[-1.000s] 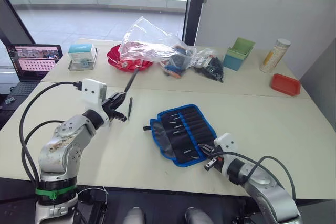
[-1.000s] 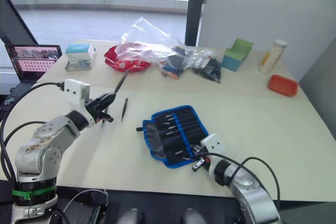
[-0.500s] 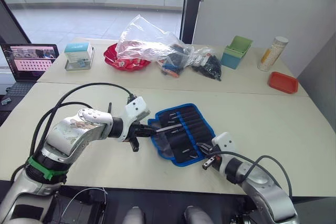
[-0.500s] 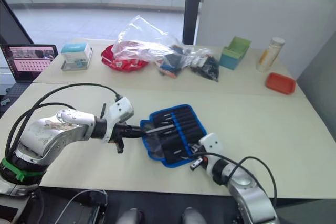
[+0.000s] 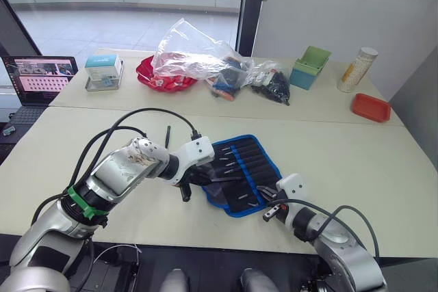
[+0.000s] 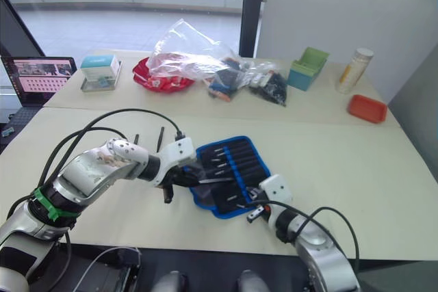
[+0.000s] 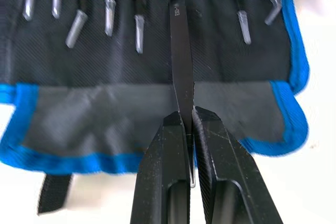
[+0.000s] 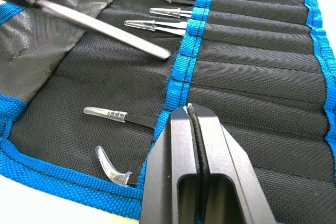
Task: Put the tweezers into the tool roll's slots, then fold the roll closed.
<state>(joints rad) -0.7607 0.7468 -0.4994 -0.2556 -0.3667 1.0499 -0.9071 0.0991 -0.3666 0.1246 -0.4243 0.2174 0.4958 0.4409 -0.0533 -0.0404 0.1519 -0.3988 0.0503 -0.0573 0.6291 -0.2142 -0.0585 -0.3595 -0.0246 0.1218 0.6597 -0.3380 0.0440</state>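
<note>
Progress check: roll lies open on the table, several tweezers already sitting in its slots. Left gripper is pinched on one tweezer, held over the roll with its end aimed at an empty slot. Right gripper is closed on nothing, right at the roll's near edge. Two more tweezers wait on the table. Folding's still to come.

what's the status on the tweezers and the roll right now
Left gripper shut on a tweezer, held over the open tool roll. Right gripper shut, empty, pressing the roll's blue band. Nothing in the way.
</note>
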